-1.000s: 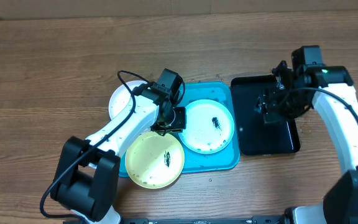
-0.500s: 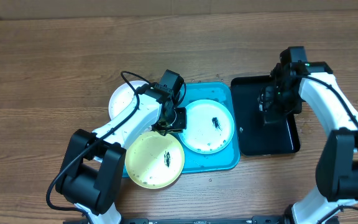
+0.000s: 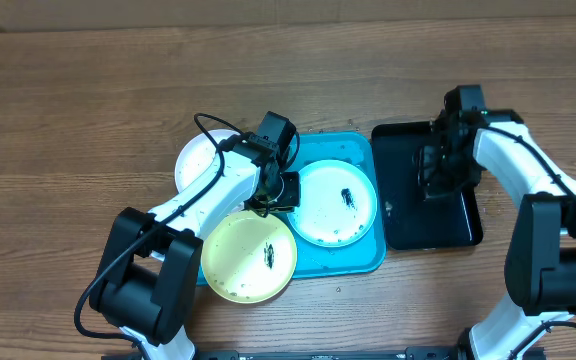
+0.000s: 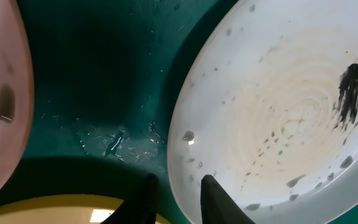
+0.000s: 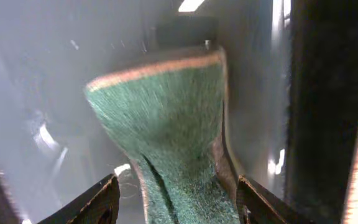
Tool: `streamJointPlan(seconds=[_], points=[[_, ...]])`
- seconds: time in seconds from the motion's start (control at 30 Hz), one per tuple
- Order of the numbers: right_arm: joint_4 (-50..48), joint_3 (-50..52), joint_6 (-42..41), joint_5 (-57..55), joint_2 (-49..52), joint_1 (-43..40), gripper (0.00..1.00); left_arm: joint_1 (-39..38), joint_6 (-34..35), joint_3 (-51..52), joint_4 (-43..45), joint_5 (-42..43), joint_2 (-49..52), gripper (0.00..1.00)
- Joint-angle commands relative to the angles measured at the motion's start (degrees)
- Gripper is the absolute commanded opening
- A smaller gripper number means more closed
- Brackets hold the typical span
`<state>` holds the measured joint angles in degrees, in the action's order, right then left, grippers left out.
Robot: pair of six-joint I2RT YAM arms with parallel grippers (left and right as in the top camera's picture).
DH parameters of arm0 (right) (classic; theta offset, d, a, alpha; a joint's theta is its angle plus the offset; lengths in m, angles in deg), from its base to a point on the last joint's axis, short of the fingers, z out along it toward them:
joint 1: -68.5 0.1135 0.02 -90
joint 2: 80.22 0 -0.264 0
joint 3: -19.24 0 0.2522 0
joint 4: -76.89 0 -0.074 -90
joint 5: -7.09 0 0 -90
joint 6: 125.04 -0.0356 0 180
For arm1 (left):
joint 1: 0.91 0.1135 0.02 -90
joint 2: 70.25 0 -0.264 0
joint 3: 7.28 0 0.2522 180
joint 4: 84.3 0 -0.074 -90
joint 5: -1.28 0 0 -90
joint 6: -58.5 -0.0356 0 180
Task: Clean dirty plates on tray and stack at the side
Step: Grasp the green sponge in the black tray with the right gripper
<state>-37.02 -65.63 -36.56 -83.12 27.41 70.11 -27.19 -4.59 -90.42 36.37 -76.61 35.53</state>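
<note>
Left end effector [image 4: 178, 202], pinching white plate [image 4: 278, 112] rim

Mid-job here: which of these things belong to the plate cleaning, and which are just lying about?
For the job: white plate, pink plate, yellow plate, blue tray, scouring pad.
Lying about: black tray, which only has the pad sitting on it.
</note>
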Motion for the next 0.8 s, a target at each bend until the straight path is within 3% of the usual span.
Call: streamJointPlan(seconds=[0.0,0.07,0.1,0.2,0.27,0.33,0.4,0.6,0.77], points=[[-0.6,1.9,-0.2,0.9,-0.1,0.6,0.54,-0.4,0.5,-0.9,0.2,-0.7,0.6,0.26],[0.3,1.7,-0.2,3.3,-0.2,0.9,0.22,-0.4,0.5,-0.9,0.2,-0.7,0.6,0.26],[0.9,1.5,-0.2,4.3,-0.2,1.0,0.15,-0.4,0.5,-0.9,0.2,-0.7,0.6,0.26],[2.7,0.4,-0.2,5.6,-0.2,1.0,0.20,-0.4,0.5,-0.9,0.2,-0.7,0.6,0.26],[4.0,-0.6,-0.2,5.4,-0.2,1.0,0.48,-0.4,0.5,-0.9,0.2,-0.7,0.6,0.26],[4.1,-1.2,-0.2,5.4,-0.2,0.9,0.64,-0.4,0.5,-0.9,0.2,-0.7,0.6,0.26],[3.0,-1.3,-0.2,4.8,-0.2,0.9,0.69,-0.4,0.5,-0.9,0.2,-0.7,0.6,0.26],[-2.7,-1.3,-0.3,2.8,-0.2,0.9,0.68,-0.4,0.5,-0.9,0.2,-0.7,0.6,0.26],[-3.6,-1.3,-1.7,2.8,-0.2,0.9,0.42,-0.4,0.5,-0.9,0.2,-0.7,0.6,0.27]])
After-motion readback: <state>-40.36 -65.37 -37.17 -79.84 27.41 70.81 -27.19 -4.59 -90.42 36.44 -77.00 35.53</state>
